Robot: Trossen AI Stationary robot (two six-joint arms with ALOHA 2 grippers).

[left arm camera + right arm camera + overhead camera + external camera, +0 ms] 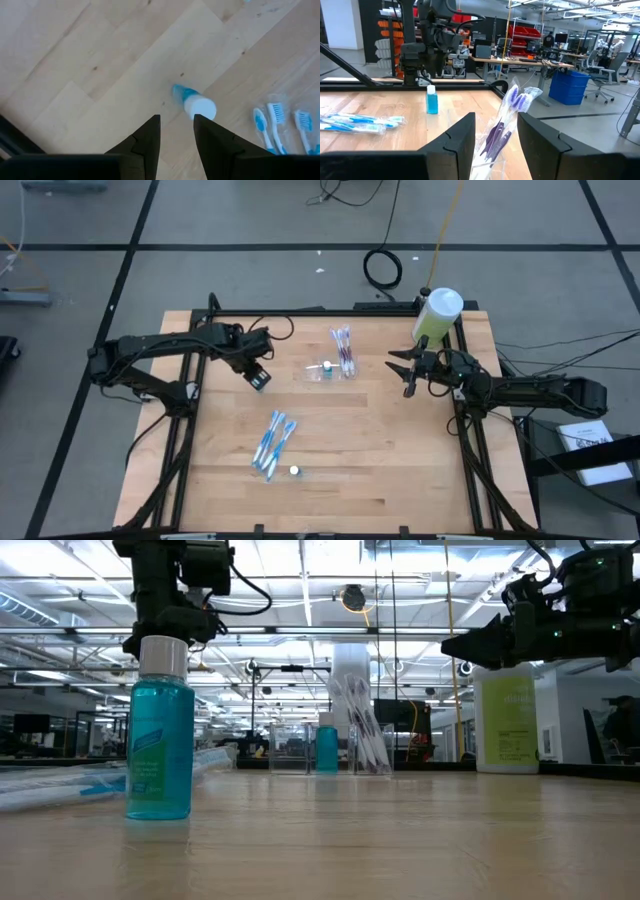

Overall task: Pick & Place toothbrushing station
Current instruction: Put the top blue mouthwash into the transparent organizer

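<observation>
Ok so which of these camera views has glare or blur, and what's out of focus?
Low view: bright ceiling strip lights backlight the scene, so both arms read as silhouettes; the near blue bottle is sharp and the room behind it is soft. Left wrist view: even light, faint shadows, toothbrush pack slightly soft. Right wrist view: the near purple toothbrush pack is blurred. High view: even light, no glare.

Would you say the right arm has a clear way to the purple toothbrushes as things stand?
Probably yes: the right gripper stands open, facing the purple toothbrushes, with only bare table between them. The green bottle stands off to the side.
</observation>
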